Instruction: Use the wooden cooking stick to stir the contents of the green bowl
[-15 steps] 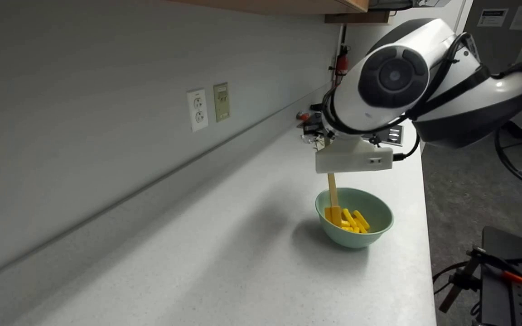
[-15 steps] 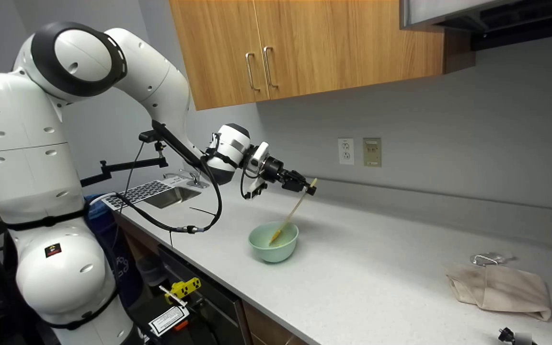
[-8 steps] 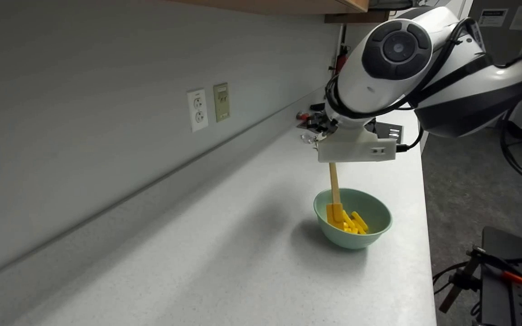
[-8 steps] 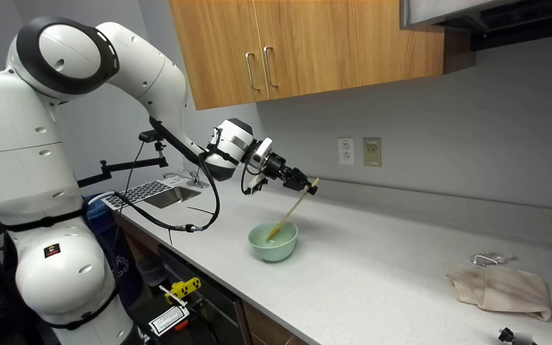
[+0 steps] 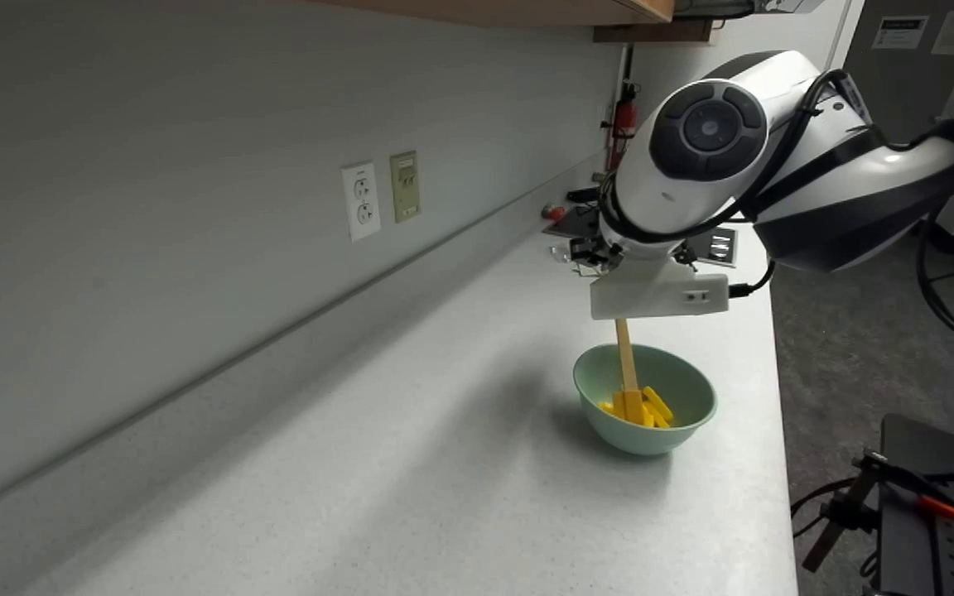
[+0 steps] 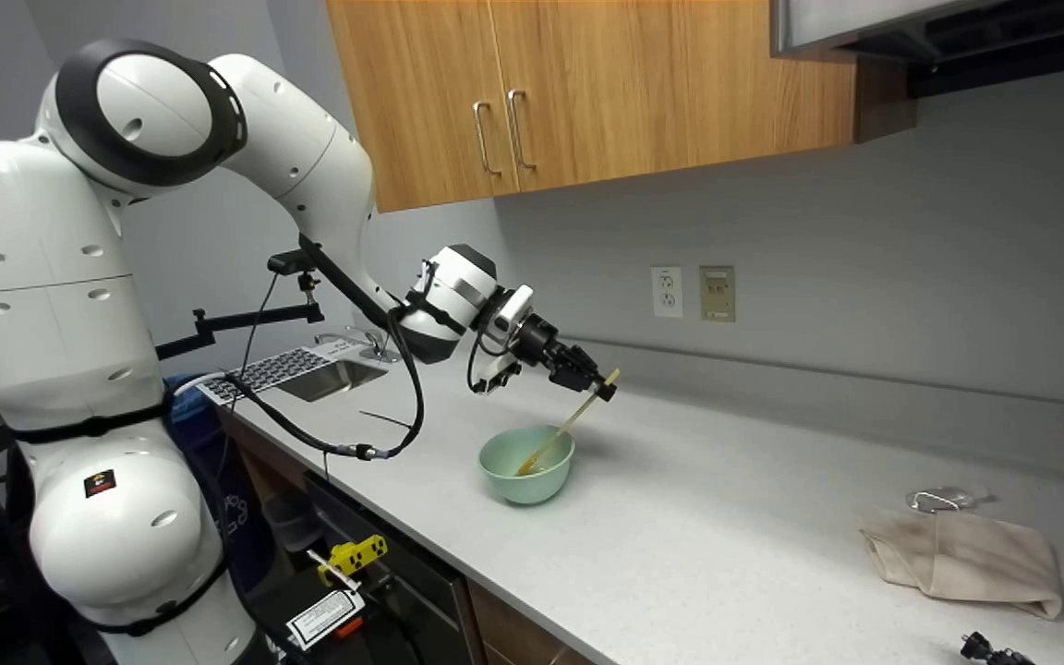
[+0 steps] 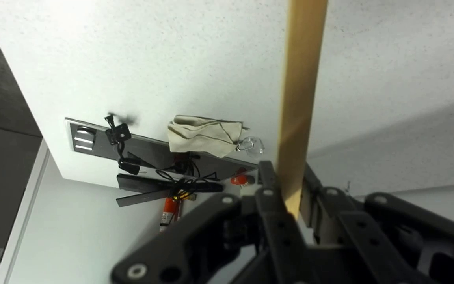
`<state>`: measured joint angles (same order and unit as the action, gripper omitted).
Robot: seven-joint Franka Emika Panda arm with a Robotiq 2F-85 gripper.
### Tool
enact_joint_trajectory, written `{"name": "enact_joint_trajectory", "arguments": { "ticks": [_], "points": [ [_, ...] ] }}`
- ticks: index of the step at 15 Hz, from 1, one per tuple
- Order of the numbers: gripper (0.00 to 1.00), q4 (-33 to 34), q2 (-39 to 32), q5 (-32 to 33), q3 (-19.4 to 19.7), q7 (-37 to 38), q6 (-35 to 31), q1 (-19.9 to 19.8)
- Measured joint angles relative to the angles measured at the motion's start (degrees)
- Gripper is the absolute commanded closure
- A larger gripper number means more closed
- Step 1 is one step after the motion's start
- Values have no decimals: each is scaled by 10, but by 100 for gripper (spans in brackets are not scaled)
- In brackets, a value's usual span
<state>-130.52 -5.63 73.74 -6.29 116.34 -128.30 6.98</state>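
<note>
The wooden cooking stick point(image 5: 626, 356) is pinched by the gripper point(image 7: 289, 171), its lower end in the green bowl point(image 5: 643, 443)

In the wrist view the stick is shown clamped between two dark fingers point(image 7: 266, 177), one along each side; the fingers are blurred, and the stick is cut off by the upper edge.

In an exterior view the stick is seen tilted down into the bowl, where its broader, amber-coloured end is set among the contents point(image 5: 657, 404), a small heap of bright yellow pieces. End and pieces are hard to separate where they overlap, and the bottom of the heap is hidden by the bowl's near wall. The stick's upper stretch is covered by the white housing point(image 5: 659, 296) at the wrist, by which most of the gripper is screened too.

In an exterior view in which much of the arm point(image 6: 329, 175) is taken in, the stick's upper tip is shown just past the fingers, but inside the bowl only a yellowish patch can be made out; how much of it is contents cannot be told. The arm is cut off by the left and lower edges.

The bowl is stood on the pale counter point(image 6: 726, 554). Well apart from it a folded beige cloth point(image 6: 966, 559) is laid, with a clear object point(image 6: 943, 499) just beside, its shape hard to read.
</note>
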Motion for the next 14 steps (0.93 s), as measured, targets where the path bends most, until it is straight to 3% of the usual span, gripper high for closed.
{"name": "enact_joint_trajectory", "arguments": {
  "ticks": [4, 5, 6, 14],
  "points": [
    [96, -3, -7, -29, 0, -20, 0, 0],
    [58, -3, -7, -34, 0, -24, 0, 0],
    [57, -3, -7, -39, 0, -28, 0, 0],
    [0, -3, 4, -89, -1, -70, -11, 0]
  ]
}}
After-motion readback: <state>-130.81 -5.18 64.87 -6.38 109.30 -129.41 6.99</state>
